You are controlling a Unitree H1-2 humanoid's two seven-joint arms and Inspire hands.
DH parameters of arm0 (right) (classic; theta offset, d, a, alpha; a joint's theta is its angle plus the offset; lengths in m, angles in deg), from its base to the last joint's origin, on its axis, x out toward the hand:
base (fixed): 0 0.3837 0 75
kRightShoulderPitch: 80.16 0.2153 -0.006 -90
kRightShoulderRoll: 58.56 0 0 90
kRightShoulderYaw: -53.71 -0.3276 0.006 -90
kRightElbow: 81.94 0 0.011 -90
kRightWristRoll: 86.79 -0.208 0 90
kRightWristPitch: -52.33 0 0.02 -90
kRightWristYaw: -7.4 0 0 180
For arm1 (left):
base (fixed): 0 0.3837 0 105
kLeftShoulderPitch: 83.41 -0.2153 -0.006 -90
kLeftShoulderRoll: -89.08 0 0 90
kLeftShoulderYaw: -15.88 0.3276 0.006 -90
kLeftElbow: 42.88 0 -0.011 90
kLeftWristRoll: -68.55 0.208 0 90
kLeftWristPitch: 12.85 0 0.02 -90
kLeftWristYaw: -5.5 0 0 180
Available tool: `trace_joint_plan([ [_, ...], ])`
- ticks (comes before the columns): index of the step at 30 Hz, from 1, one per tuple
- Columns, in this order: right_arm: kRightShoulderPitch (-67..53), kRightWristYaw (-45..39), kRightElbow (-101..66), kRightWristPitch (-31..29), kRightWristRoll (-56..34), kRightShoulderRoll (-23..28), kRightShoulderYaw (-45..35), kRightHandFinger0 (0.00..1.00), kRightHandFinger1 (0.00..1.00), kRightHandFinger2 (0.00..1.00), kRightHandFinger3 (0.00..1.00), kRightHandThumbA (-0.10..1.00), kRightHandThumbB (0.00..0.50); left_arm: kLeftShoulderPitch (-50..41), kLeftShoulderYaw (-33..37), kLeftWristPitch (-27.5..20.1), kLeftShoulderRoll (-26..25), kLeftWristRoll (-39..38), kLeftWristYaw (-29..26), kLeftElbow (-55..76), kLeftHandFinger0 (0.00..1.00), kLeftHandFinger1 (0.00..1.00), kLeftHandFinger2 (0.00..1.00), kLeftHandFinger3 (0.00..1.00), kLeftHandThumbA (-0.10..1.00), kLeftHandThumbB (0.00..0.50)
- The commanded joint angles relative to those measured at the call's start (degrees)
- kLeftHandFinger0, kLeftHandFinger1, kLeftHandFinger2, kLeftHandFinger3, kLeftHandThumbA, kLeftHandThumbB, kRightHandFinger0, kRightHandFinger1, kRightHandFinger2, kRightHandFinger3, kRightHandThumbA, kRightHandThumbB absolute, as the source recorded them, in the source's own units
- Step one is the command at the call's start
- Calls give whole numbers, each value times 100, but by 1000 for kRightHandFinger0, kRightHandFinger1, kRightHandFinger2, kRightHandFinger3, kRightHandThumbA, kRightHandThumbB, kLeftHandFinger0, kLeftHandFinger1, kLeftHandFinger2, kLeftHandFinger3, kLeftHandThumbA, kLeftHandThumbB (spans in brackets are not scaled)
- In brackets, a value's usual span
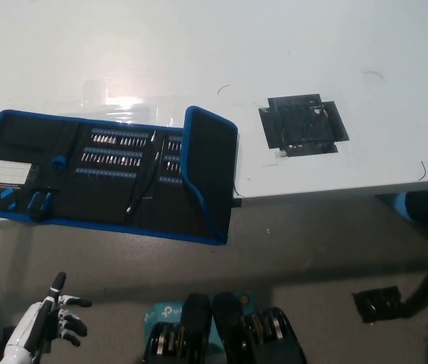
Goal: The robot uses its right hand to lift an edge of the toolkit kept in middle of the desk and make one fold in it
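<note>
White desk carrying a black, blue-edged fabric toolkit at its left front.
Its right flap is standing folded up; white left hand is resting low, fingers spread, holding nothing.

The toolkit is lying on the left part of the desk, its right flap folding over and its near edge overhanging. A taped patch is sitting to its right. The left hand is hanging below, lower left.
</note>
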Motion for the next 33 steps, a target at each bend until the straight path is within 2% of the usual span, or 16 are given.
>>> trace_joint_plan([
  [1, 23, 213, -148, -232, 81, 183, 113, 396, 484, 672, 976, 94, 252, 20, -86, -151, -60, 33, -92, 76, 372, 378, 292, 490, 1000, 500],
  [5, 28, 255, -147, -143, 171, 273, 238, 400, 481, 689, 995, 118, 249, 17, -74, -124, -63, 53, -94, 93, 370, 381, 305, 502, 1000, 499],
  [8, 46, 217, -141, -118, 80, 311, 292, 412, 484, 698, 1000, 90, 249, 20, -79, -148, -60, 48, -97, 77, 348, 366, 299, 506, 1000, 500],
  [11, 43, 243, -184, -55, 164, 373, 384, 426, 494, 698, 993, 133, 262, 33, -78, -172, -60, 47, -97, 44, 361, 369, 300, 532, 1000, 500],
  [19, 45, 220, -211, 36, 87, 427, 459, 439, 515, 708, 977, 112, 260, 37, -81, -80, -42, 56, -126, 104, 367, 378, 312, 521, 1000, 500],
  [24, 51, 233, -169, -24, 103, 462, 505, 421, 484, 693, 952, 119, 258, 29, -81, -150, -45, 35, -108, 99, 350, 359, 309, 519, 1000, 500],
  [31, 114, 243, -104, -66, 75, 500, 524, 417, 498, 684, 955, 138, 256, 86, -86, -84, -33, 63, -148, 117, 391, 384, 317, 517, 1000, 500],
  [33, 111, 264, -116, -48, 108, 510, 538, 405, 489, 684, 955, 144, 257, 76, -73, -114, -53, 74, -132, 114, 416, 409, 353, 536, 1000, 500],
])
